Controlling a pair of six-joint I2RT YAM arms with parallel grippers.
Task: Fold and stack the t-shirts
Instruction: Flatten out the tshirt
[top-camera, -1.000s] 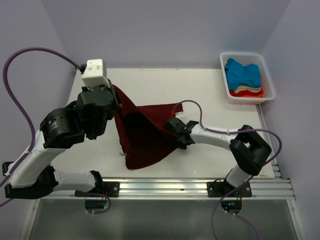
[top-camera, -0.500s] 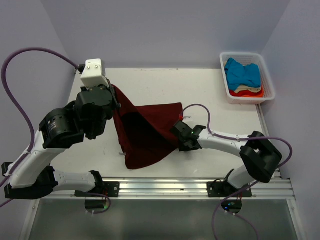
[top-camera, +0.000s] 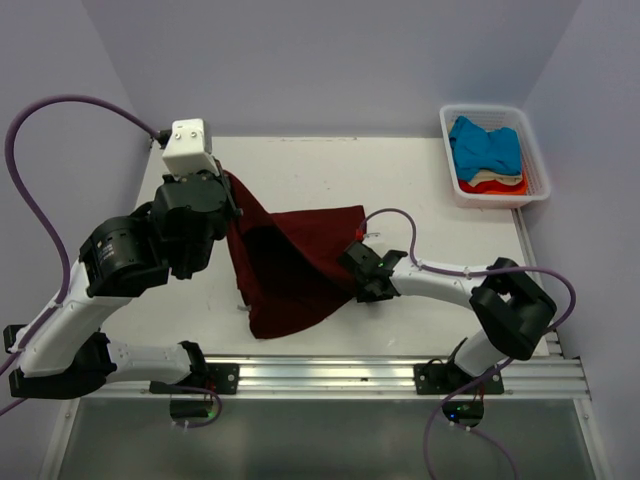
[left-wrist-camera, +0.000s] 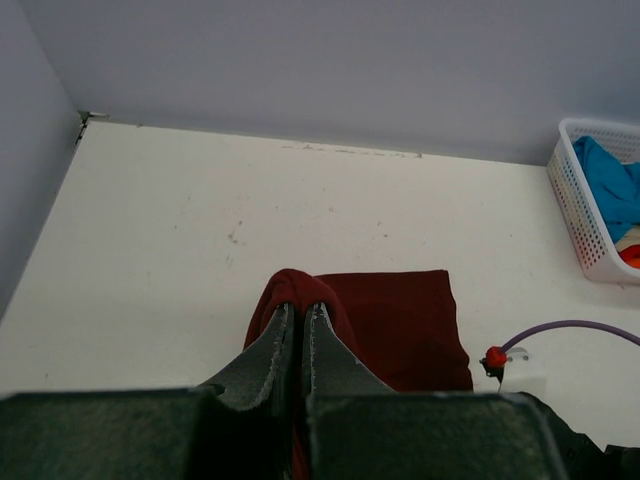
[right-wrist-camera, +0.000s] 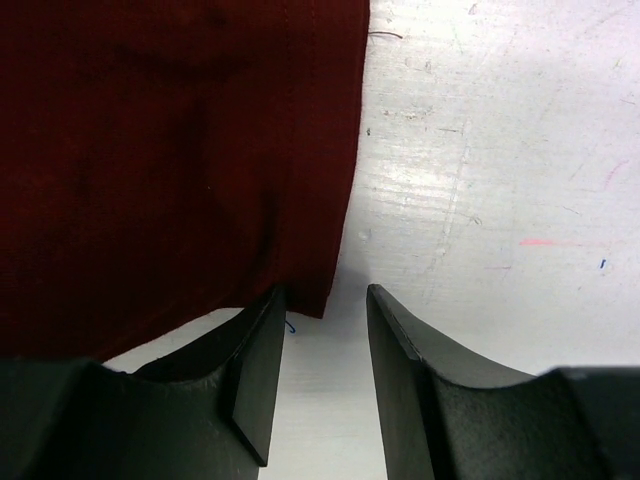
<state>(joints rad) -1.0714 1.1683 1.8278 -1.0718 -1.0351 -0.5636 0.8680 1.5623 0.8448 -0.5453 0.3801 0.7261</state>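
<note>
Maroon t-shirt (top-camera: 290, 268) hangs pinched in the left gripper (left-wrist-camera: 297, 310); the right gripper (right-wrist-camera: 325, 300), jaws apart, seemingly straddles its corner.

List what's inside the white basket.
A blue shirt lies on top in the basket, with strips of a cream shirt and an orange-red shirt showing under its near edge. The blue shirt covers the rest of them and the basket's floor.

One t-shirt (top-camera: 290, 265) lies mid-table (top-camera: 400, 180), left end lifted in the left gripper (left-wrist-camera: 300, 325), its right hem corner between the right gripper (right-wrist-camera: 325, 297) fingers. Basket (top-camera: 535, 165) sits at the far right table corner, other t-shirts (top-camera: 485, 150) piled in it.
</note>
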